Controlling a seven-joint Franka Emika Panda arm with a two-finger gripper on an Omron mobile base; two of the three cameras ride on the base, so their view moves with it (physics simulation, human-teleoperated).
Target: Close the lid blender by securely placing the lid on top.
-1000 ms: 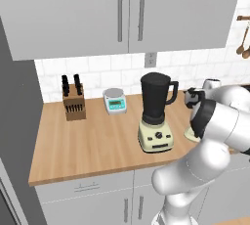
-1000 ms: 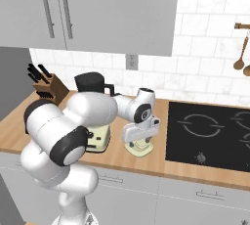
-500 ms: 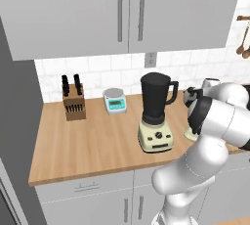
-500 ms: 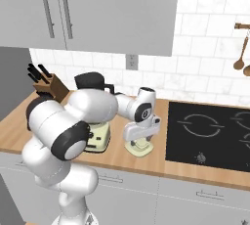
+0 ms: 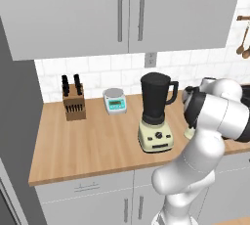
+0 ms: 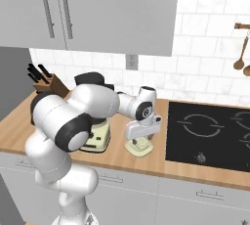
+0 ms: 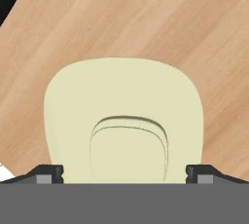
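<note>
While the gripper (image 7: 124,172) hangs straight over the lid (image 7: 124,125), its jaws stand spread to their widest, one dark fingertip (image 7: 46,173) at each side of the pale disc, and they hold nothing. That cream-yellow lid (image 6: 138,146) lies flat on the wooden worktop (image 5: 93,141), near its front edge and just beside the black cooktop (image 6: 210,131). At its other side stands the blender (image 5: 156,112), its dark jar uncovered on the cream base. Farther along, by the tiled back wall, sit a grey kitchen scale (image 5: 114,100) and a wooden knife block (image 5: 73,99).
</note>
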